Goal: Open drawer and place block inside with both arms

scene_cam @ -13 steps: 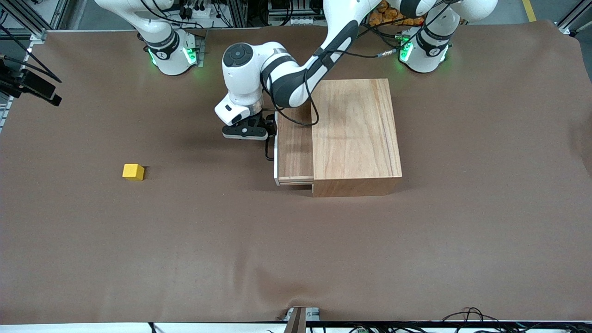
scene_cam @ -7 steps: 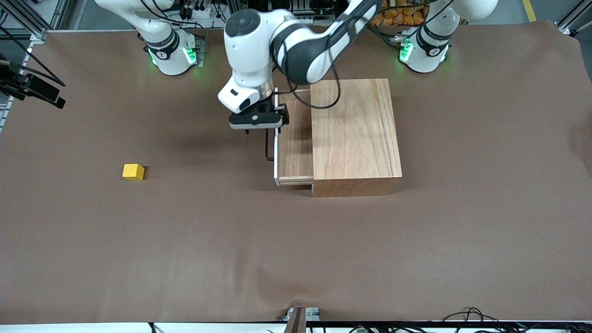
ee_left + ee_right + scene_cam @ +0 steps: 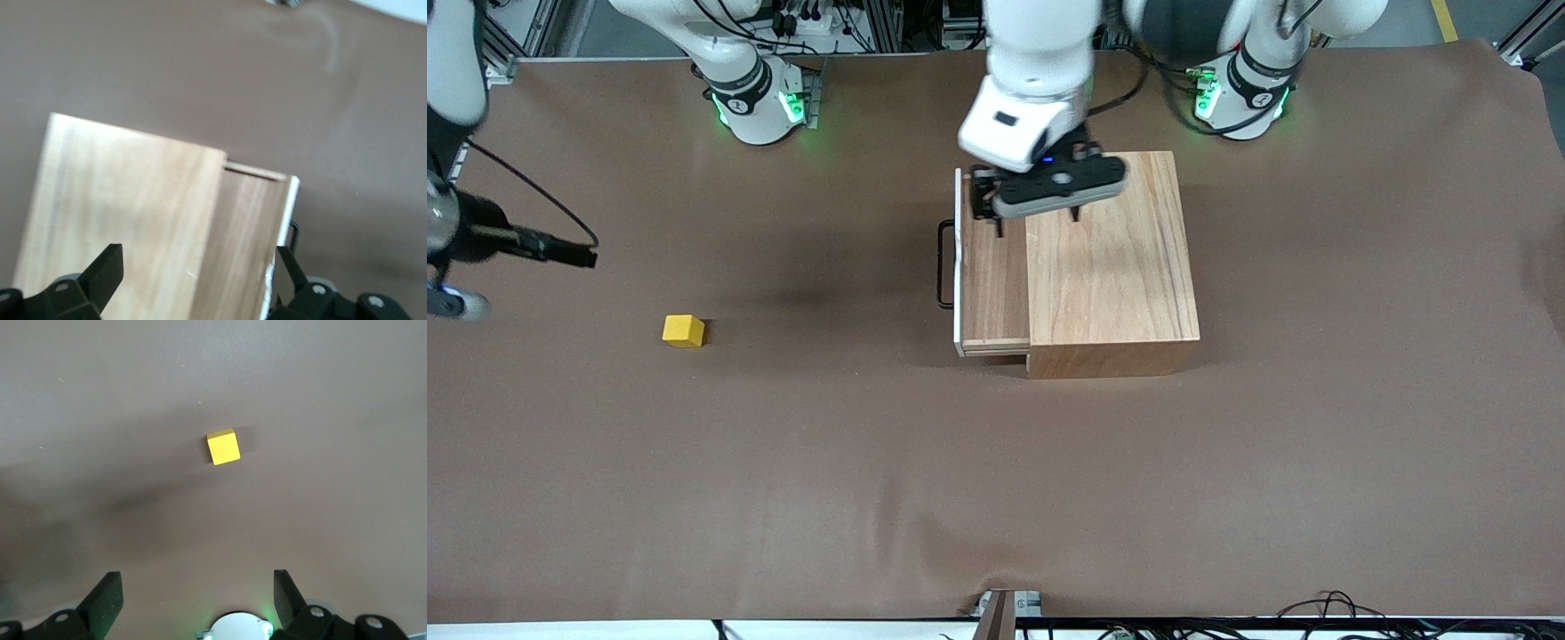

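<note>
The wooden cabinet (image 3: 1107,249) stands mid-table with its drawer (image 3: 994,284) pulled partly out toward the right arm's end. The white front panel (image 3: 958,258) and black handle (image 3: 943,264) are free. My left gripper (image 3: 1038,218) hangs open and empty over the seam between cabinet top (image 3: 127,213) and drawer (image 3: 247,240). The yellow block (image 3: 683,331) lies on the table toward the right arm's end, well apart from the drawer. My right gripper (image 3: 197,581) is open, up in the air, with the block (image 3: 223,447) on the table below it and off from its fingers.
Brown cloth (image 3: 996,480) covers the whole table, with a wrinkle near the front edge (image 3: 987,556). Both green-lit bases (image 3: 756,102) (image 3: 1240,98) stand along the back edge. The right arm (image 3: 449,222) shows at the picture's edge with a black cable (image 3: 551,249).
My left gripper has left the drawer handle, risen and moved over the cabinet. The drawer stays pulled out. The right arm has swung in toward the block.
</note>
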You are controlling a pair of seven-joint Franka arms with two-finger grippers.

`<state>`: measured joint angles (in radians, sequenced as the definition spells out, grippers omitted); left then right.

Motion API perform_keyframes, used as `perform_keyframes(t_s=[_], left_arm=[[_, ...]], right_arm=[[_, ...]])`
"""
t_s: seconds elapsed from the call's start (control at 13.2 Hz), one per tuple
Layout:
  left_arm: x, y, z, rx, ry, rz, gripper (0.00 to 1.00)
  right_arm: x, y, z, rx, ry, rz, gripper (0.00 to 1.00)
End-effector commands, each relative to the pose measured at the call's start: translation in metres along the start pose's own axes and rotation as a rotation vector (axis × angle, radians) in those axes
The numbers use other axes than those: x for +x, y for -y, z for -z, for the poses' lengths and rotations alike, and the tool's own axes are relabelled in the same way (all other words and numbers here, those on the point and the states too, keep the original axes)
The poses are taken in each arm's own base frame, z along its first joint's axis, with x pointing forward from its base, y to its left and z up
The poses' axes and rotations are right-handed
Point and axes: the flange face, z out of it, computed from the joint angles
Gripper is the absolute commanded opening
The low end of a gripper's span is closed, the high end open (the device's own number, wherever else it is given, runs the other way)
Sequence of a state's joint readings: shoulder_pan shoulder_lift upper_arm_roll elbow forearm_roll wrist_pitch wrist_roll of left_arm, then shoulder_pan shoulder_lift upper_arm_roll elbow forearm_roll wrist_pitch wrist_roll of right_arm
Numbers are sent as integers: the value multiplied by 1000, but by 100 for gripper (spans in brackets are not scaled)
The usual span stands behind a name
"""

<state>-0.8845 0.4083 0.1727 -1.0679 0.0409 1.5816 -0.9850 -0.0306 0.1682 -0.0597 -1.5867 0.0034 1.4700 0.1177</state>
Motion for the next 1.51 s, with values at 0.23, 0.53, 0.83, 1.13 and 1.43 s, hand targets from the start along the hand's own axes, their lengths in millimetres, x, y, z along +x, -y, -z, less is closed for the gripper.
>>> perform_keyframes(t_s=[0.23,0.53,0.83,1.13,1.43], left_arm=[[75,138,64,4,17,39,100],[134,239,77,14,36,-38,100],[175,321,71,-21,70,-43,100],[192,370,62,-26,92,-91,100],[183,395,41,-24,125,-66,100]], right_arm=[[74,-27,-130,24,124,131,100],[75,-46,-221,42,53,94,100],[72,-30,-263,56,-4,102,100],[71,-25,-284,49,-17,144,100],[68,-24,-307,45,-26,232,100]])
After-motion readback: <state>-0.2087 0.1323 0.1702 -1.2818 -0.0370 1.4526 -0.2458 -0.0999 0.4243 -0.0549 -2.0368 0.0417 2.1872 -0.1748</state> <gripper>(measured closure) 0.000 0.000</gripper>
